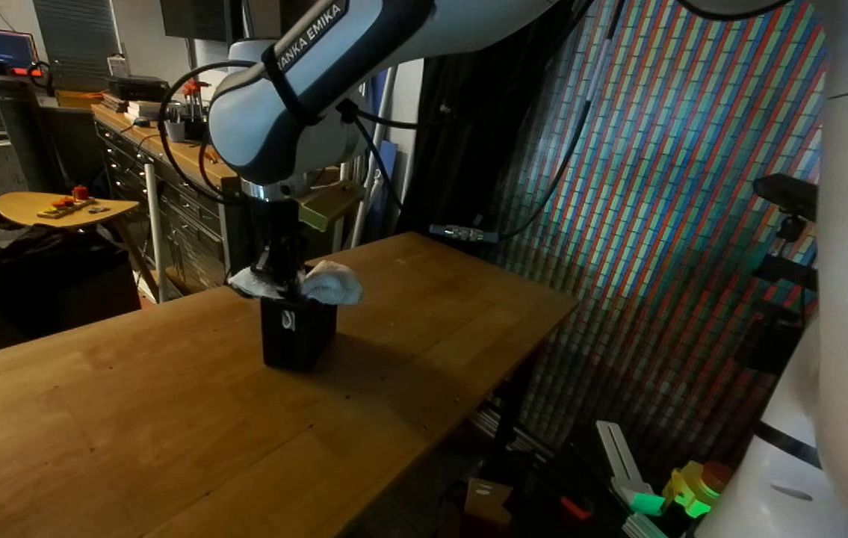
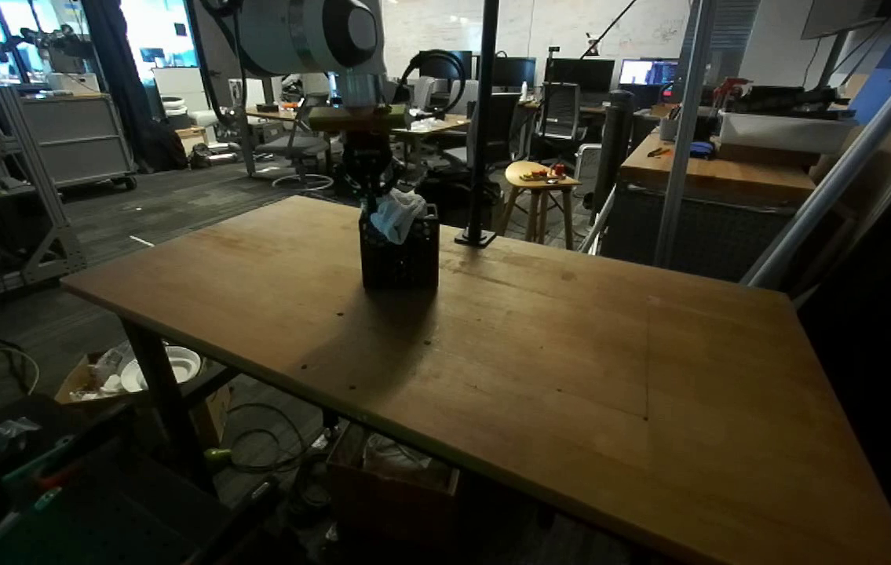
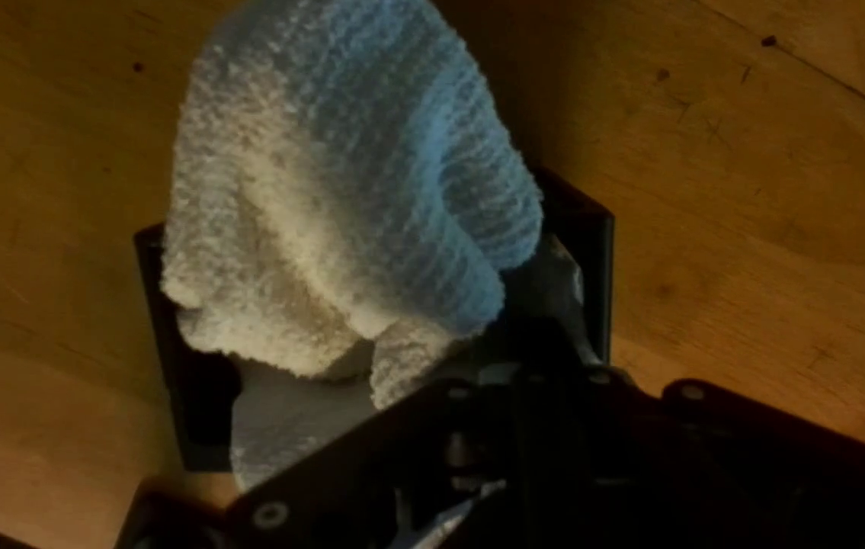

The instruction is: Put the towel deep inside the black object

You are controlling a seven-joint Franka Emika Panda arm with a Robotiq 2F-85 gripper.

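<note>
Partly inside a black boxy container (image 1: 296, 338), a wrinkled grey-white cloth towel (image 3: 341, 198) is bunched around a black gripper (image 1: 290, 285), its jaws fully closed, any hold hidden.

Rough cloth towel (image 3: 333, 175), wooden table (image 2: 586, 353), box (image 1: 296, 340) perhaps plastic

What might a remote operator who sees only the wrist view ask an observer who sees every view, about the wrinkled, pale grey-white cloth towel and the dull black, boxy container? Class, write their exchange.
Operator: I look from above. Does the overhanging part of the wrinkled, pale grey-white cloth towel touch the brown wooden table?
Observer: No. In an exterior view it droops past the top of the dull black, boxy container but ends above the table.
Operator: And is the container standing straight?
Observer: It looks so: in both exterior views it stands upright, its base on the table.
</note>
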